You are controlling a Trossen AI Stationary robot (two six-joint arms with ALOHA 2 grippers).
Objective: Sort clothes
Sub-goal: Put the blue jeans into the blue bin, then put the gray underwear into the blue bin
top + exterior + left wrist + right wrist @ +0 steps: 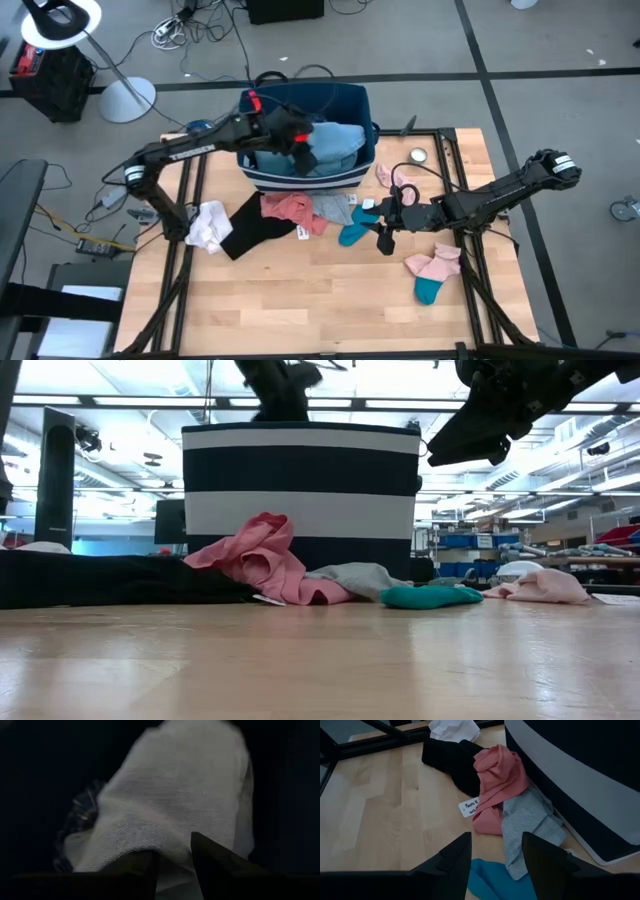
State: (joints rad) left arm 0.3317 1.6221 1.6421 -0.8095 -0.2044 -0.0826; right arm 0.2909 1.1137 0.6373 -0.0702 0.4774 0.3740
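Observation:
My left gripper is inside the navy bin with white stripes, part open at the light-blue piece. My right gripper is open and empty, above a teal sock that lies flat on the table. In front of the bin lie a coral-pink garment, a grey one, a black one and a white one. A pink sock lies to the right of the bin. A pink and a teal sock lie to the right of my right gripper, nearer the table's front edge. My left gripper's two fingers stand apart at the light-blue piece. The fingers come from above, pointing down into the bin. The cloth lies in the bin.
A small round tin sits right of the bin. A white label lies by the coral-pink garment. Dark frame rails run along the table's left and right sides. Bare wood lies toward the near edge.

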